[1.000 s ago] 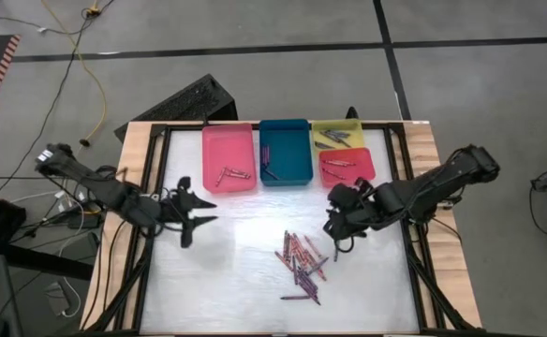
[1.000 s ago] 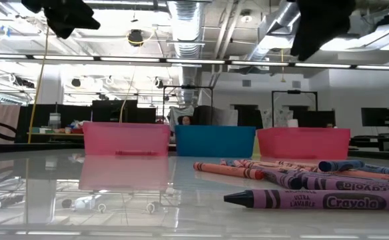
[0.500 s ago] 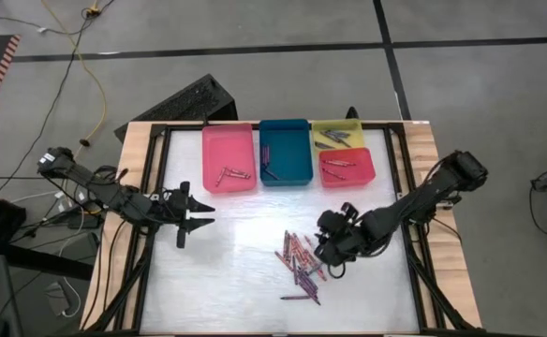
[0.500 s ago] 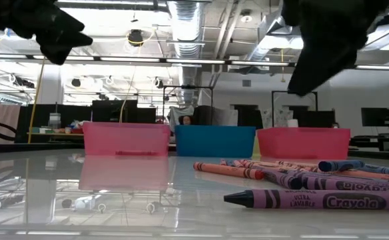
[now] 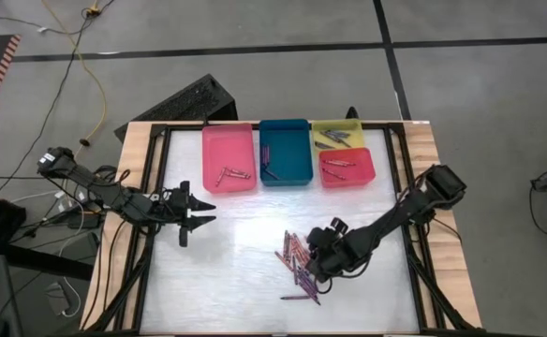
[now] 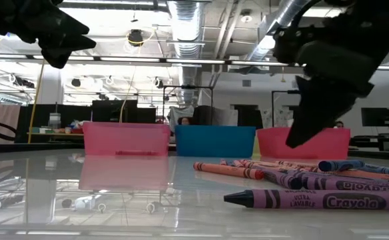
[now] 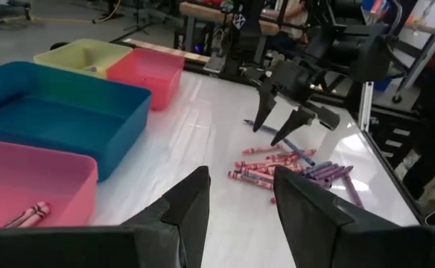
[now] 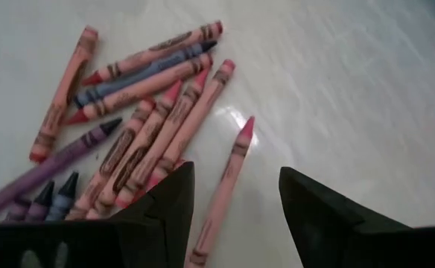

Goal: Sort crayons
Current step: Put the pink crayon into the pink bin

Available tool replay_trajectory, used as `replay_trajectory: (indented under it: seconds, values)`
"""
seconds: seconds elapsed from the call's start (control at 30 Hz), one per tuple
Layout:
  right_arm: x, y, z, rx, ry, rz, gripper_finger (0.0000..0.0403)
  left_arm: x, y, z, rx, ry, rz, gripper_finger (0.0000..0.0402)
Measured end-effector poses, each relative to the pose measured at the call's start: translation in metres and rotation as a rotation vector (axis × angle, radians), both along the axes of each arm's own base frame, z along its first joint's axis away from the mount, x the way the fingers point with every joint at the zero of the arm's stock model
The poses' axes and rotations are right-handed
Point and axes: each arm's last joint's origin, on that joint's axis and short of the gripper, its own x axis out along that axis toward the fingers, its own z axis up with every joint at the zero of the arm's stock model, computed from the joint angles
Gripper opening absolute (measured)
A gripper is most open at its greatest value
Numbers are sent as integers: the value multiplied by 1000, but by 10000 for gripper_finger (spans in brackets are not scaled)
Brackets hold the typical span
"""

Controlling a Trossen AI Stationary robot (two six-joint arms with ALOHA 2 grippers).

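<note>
An open industrial lab: exposed ceiling ducts [image 6: 188, 27], strip lighting, monitor-lined benches [image 6: 108, 110], cables [image 5: 81, 56] across grey floor.

The worktop [image 5: 236, 281] is glossy white with wooden side strips, set on a grey floor [image 5: 498, 94] crossed by dark lines. A yellow cable [image 5: 84, 65] trails over the floor beyond the worktop's far left corner, near a black box [image 5: 184, 101]. In the low view, silver ducts [image 6: 188, 17] and strip lights [image 6: 181, 61] run under the ceiling, above dark monitors [image 6: 374, 117].
</note>
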Motion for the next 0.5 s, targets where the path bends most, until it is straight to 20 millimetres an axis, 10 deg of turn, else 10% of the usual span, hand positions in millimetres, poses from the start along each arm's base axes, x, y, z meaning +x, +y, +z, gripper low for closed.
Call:
replay_trajectory:
  seconds: [0.5]
  values:
    - [-5, -13, -22, 20, 2, -73, 207, 0, 0, -3, 13, 26, 0, 139]
